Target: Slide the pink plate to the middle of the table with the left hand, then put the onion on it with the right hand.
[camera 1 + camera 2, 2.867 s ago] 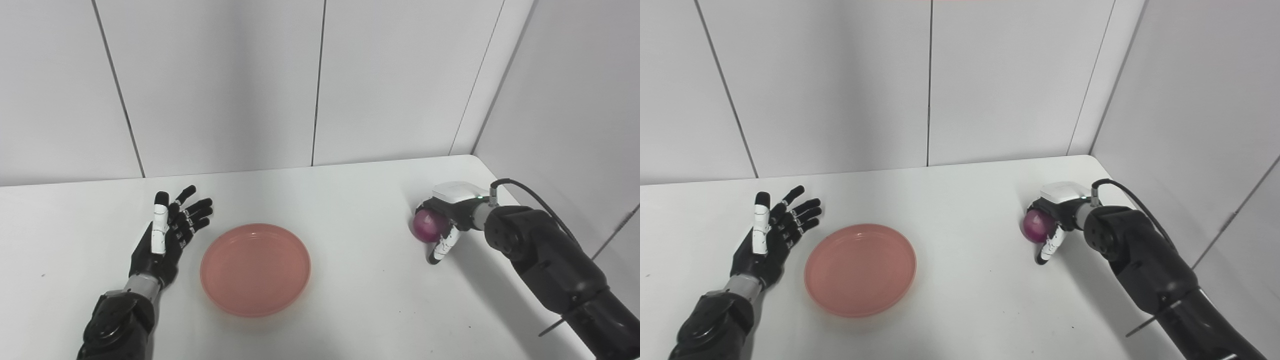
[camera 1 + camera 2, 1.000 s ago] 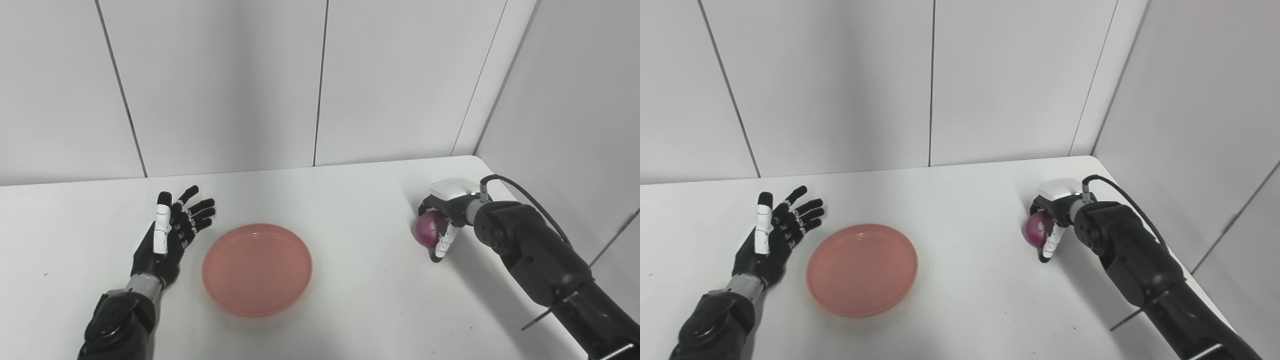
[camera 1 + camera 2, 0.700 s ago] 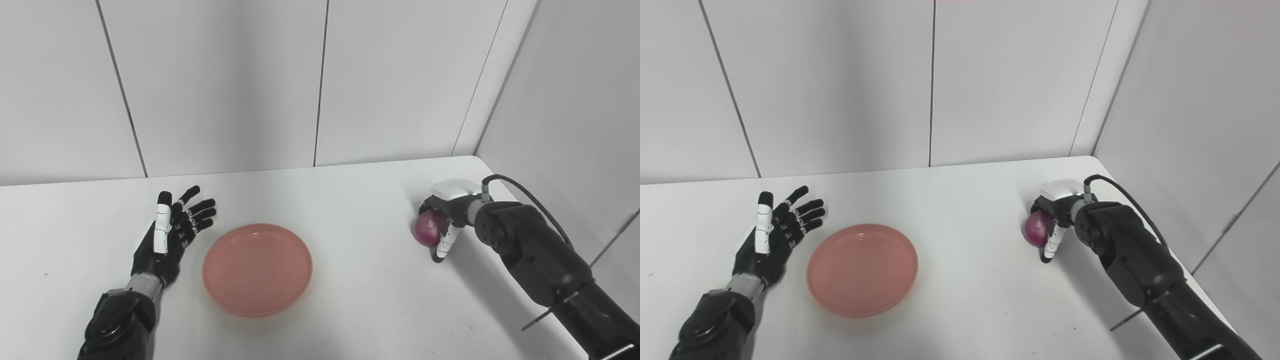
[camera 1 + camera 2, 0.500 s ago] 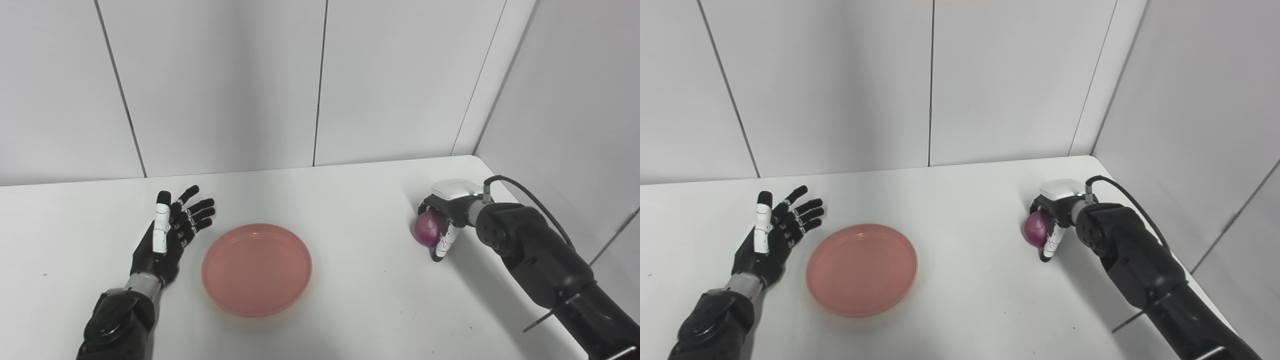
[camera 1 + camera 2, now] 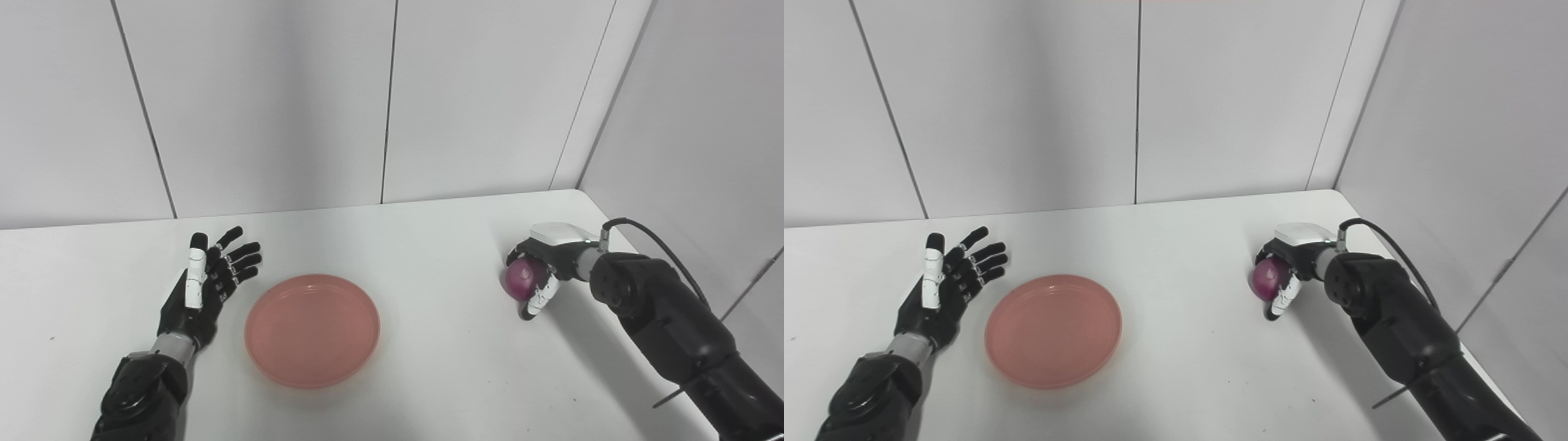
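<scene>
Left eye view shows the right hand [image 5: 539, 272] curled round the round purple-red onion [image 5: 520, 277] near the table's right edge, fingers wrapped over its top and far side and the thumb low in front. Whether the onion is off the white table [image 5: 441, 367] or resting on it, I cannot tell. The step in hand appears to be the pick-up and carry. To do it well, the grip should be firm before lifting, since a smooth round onion can roll out of a loose curl. Raise it straight up until it clears the surface, then bring it leftward and keep it high enough to pass over the raised rim of the shallow round pink plastic plate [image 5: 312, 329]. Lower it to the plate's middle and let go only once it touches, so it does not roll to the rim or off.

That plate lies flat a little left of the table's middle, well apart from the onion. The left hand [image 5: 205, 294] rests just beside the plate's left edge, palm up, fingers spread and holding nothing, not touching the plate. It should keep clear while the right arm crosses.

By count: 1 plate, 1 onion, 2 hands, 1 table.
</scene>
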Controlling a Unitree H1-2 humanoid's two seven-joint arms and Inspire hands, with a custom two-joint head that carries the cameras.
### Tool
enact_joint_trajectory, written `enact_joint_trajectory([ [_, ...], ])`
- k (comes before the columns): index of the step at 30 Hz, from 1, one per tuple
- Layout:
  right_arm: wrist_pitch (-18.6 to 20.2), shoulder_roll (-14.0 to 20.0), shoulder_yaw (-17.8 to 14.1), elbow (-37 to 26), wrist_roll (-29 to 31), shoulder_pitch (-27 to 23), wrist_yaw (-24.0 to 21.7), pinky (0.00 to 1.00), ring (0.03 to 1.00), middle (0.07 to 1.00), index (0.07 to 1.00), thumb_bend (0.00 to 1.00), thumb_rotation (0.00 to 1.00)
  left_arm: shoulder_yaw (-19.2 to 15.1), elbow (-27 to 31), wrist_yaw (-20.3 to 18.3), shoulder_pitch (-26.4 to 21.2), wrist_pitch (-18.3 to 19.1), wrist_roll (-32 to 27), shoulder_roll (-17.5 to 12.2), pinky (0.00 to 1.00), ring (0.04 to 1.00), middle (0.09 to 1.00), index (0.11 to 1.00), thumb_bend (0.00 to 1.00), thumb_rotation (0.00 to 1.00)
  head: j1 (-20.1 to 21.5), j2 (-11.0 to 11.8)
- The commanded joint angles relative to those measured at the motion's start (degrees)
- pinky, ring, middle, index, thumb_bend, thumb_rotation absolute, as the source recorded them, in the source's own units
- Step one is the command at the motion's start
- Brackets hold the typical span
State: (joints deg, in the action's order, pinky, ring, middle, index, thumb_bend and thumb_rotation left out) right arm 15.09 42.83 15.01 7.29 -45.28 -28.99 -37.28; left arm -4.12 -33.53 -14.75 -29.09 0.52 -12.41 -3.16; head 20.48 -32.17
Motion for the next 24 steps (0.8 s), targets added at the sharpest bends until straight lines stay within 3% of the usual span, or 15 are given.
enact_joint_trajectory([
  [1, -0.91, 0.60, -0.11, -0.81, 1.00, -1.50, 0.59, 0.51, 0.606, 0.704, 0.761, 0.85, 0.21, 0.46, -4.09, 0.58, 2.67, 3.11, 0.68, -0.20, 0.82, 0.791, 0.772, 0.852, 0.88, 1.00, -0.08, -0.04],
  [18, -0.79, 0.73, 2.05, 0.86, -0.07, -1.71, 0.04, 0.52, 0.596, 0.681, 0.760, 0.82, 0.21, 0.52, -4.06, 0.24, 2.71, 3.19, 0.50, -0.29, 0.80, 0.785, 0.769, 0.842, 0.91, 1.00, -0.36, -0.30],
  [24, -2.04, 1.52, 3.18, 2.09, -0.09, -1.95, 0.71, 0.48, 0.526, 0.586, 0.678, 0.81, 0.23, 0.66, -3.61, 0.41, 2.87, 3.48, 0.63, -0.26, 0.80, 0.781, 0.766, 0.841, 0.90, 1.00, -0.36, -0.30],
])
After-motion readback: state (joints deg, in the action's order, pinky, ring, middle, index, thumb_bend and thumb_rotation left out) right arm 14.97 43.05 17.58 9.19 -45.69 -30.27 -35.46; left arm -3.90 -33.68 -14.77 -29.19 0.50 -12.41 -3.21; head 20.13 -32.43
